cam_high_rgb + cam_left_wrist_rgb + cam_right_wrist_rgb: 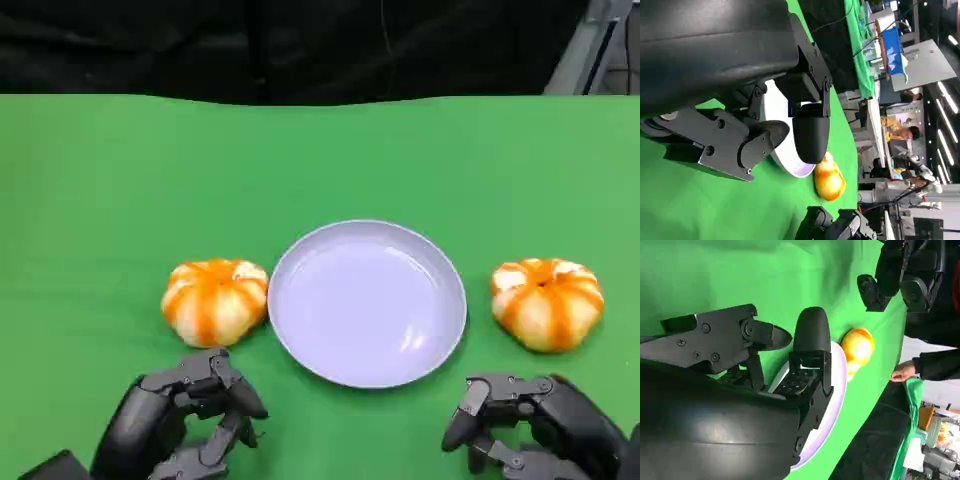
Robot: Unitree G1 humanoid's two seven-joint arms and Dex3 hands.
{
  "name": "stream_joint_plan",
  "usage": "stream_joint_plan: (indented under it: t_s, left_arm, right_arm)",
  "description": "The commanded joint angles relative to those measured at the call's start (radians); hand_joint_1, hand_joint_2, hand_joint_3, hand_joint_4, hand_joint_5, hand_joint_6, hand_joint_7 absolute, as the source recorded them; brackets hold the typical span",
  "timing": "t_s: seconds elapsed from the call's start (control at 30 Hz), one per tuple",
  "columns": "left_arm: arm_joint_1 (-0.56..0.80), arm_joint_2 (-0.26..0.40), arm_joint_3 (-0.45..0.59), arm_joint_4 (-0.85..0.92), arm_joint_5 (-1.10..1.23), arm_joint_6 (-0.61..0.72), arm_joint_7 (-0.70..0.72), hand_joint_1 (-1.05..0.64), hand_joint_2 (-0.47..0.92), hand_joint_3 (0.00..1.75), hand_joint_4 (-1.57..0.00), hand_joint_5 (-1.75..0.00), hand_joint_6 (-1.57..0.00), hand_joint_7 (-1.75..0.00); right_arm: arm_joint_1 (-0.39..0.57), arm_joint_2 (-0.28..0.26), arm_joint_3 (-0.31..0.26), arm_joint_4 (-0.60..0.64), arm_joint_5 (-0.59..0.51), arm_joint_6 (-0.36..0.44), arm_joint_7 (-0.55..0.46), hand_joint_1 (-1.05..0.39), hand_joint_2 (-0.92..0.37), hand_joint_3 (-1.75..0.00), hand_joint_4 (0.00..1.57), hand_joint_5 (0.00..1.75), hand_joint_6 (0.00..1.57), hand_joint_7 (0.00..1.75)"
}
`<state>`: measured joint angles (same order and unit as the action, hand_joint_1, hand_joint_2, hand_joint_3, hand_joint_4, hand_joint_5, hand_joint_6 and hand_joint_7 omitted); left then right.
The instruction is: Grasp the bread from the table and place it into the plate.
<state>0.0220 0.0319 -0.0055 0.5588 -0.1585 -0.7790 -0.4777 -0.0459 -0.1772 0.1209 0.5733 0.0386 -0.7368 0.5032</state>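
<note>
Nearest the robot, both hands are hovering on the near side of the round pale lavender plate (367, 300). The left black many-fingered hand (185, 420) is sitting near-left of the plate, fingers nearly closed, holding nothing. The right black many-fingered hand (535, 425) is sitting near-right of the plate, fingers likewise mostly closed and gripping nothing.

Next out: the plate is lying flat on the green table cover (100, 180), nothing in it. Two pumpkin-shaped orange-and-cream bread rolls are flanking it. The left bread roll (214, 300) is sitting just beside the plate's left rim, touching or nearly touching; can't tell which. The right bread roll (546, 303) is sitting near the plate's right rim with a visible gap. Neither is being touched by a hand.

Step in hand, as a judgement: waiting still, no approach started. The left hand is looking closest to the left roll, just in front of it. To do it well: open fingers wide, come down over the roll's crown, close on the sides from opposite flanks, avoid nudging the plate rim since the roll is crowding it. The roll is probably soft, so a light squeeze. Lift clear of the rim before moving over the plate's centre.

Count: two hands, two bread rolls, one plate.

Beyond the plate, the green cover is running to a dark backdrop.
</note>
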Motion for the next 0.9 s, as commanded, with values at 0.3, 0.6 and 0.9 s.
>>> stream_joint_plan:
  t_s: [0.3,0.6,0.9]
  left_arm:
    - [-0.006,0.015,0.007,0.003,-0.013,-0.011,-0.007,-0.02,0.7,0.93,-0.71,-1.61,-0.79,-1.25]
    - [-0.007,0.019,0.009,0.001,-0.005,-0.014,0.0,-0.03,0.69,0.94,-0.72,-1.6,-0.79,-1.26]
    - [-0.006,0.015,0.01,0.0,-0.022,-0.008,-0.009,-0.02,0.71,0.92,-0.72,-1.59,-0.79,-1.24]
  right_arm:
    - [-0.002,-0.011,-0.011,-0.005,0.013,0.001,0.003,-0.01,-0.92,-0.46,0.72,1.52,0.81,1.05]
    - [-0.002,-0.013,-0.01,-0.015,0.004,0.005,-0.004,-0.01,-0.92,-0.46,0.72,1.53,0.82,1.05]
    - [0.002,-0.009,-0.01,-0.02,0.015,0.016,0.002,-0.01,-0.92,-0.46,0.72,1.52,0.82,1.06]
